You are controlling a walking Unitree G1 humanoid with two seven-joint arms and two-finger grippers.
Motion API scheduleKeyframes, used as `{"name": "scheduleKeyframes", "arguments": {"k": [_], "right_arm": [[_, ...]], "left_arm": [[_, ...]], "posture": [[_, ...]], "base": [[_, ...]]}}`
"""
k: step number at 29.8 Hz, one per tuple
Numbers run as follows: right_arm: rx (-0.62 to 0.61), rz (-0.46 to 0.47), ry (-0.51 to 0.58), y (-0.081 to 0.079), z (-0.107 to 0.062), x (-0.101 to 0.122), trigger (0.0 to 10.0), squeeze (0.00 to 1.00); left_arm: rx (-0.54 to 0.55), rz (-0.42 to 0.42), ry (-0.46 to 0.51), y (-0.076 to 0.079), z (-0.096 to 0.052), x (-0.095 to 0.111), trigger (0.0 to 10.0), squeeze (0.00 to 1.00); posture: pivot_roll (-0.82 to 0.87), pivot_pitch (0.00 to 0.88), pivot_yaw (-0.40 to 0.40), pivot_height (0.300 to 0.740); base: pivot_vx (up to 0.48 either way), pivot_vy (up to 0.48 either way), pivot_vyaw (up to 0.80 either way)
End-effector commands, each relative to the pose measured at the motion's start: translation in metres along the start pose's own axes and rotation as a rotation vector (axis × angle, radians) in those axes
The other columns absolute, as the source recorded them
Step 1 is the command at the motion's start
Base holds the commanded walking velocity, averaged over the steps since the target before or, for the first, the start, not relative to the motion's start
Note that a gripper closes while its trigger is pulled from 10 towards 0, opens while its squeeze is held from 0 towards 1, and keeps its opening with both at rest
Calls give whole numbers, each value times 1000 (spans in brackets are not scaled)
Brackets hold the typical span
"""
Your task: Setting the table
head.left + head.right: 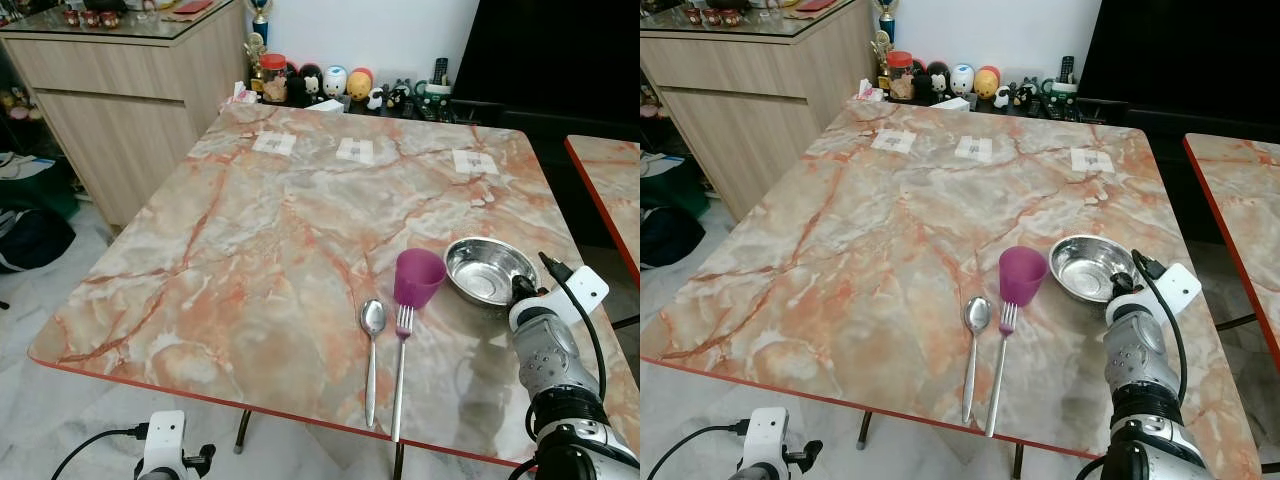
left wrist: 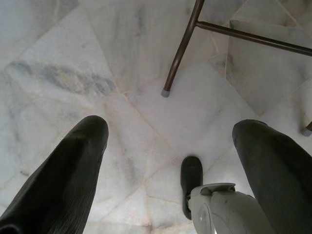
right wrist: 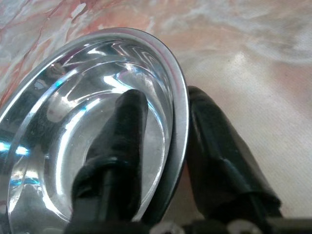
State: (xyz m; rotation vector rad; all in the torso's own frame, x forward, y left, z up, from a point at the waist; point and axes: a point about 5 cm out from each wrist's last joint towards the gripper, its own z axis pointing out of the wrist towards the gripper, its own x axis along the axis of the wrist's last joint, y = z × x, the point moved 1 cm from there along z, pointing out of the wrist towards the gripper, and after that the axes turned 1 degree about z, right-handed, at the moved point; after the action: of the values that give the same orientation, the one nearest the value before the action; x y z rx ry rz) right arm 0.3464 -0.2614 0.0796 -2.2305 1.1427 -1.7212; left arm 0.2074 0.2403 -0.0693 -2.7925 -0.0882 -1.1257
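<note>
A steel bowl stands on the marble table near its front right. My right gripper straddles the steel bowl's rim, one finger inside and one outside. Just left of the bowl is an upright purple cup. In front of the cup a spoon and a fork lie side by side, handles towards the table's front edge. My left gripper hangs open below the table, over the floor.
Three white cards lie in a row on the far half of the table. Figurines and jars line the far edge. A wooden sideboard stands at the left and a second table at the right. A table leg rises near my left gripper.
</note>
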Motion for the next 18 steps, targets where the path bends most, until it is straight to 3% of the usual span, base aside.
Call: {"name": "scheduleKeyframes", "arguments": {"k": [1,2,3,4,9,11,12,15,16,18], "right_arm": [[7,-7,-7,-1,0,-2,2353,0],[8,-10,-9,-1,0,-2,4941,0],[8,-10,-10,-1,0,-2,6706,0],[7,-11,-11,-1,0,-3,10000,0],[6,-8,-12,-1,0,-4,10000,0],[6,-5,-10,-1,0,-4,9490,0],[1,5,11,0,0,-2,0,0],[-20,11,72,3,-1,6,0,0],[-25,14,158,4,-3,18,0,0],[-10,53,225,2,-5,28,0,0]], "left_arm": [[4,12,-28,-3,-1,-6,10000,0],[4,12,-27,-3,-1,-6,10000,0],[4,12,-27,-3,-1,-6,10000,0],[4,12,-27,-3,-1,-6,10000,0],[2,15,-25,-2,-1,-6,10000,0],[2,15,-25,-2,-1,-6,10000,0],[3,16,-25,-2,-1,-6,10000,0],[3,15,-24,-2,-1,-6,10000,0],[4,15,-23,-2,-1,-6,10000,0],[4,16,-22,-3,-1,-6,10000,0]], "posture": [[106,5,-41,740],[107,6,-42,740],[107,6,-42,740],[107,6,-42,740],[107,5,-41,740],[106,5,-40,740],[106,5,-40,740],[108,6,-41,740],[108,5,-41,740],[107,5,-42,740]], "base": [[0,0,0],[0,0,0],[0,0,0],[0,0,0],[0,0,0],[0,0,0],[0,0,0],[0,0,0],[0,0,0],[0,0,0]]}}
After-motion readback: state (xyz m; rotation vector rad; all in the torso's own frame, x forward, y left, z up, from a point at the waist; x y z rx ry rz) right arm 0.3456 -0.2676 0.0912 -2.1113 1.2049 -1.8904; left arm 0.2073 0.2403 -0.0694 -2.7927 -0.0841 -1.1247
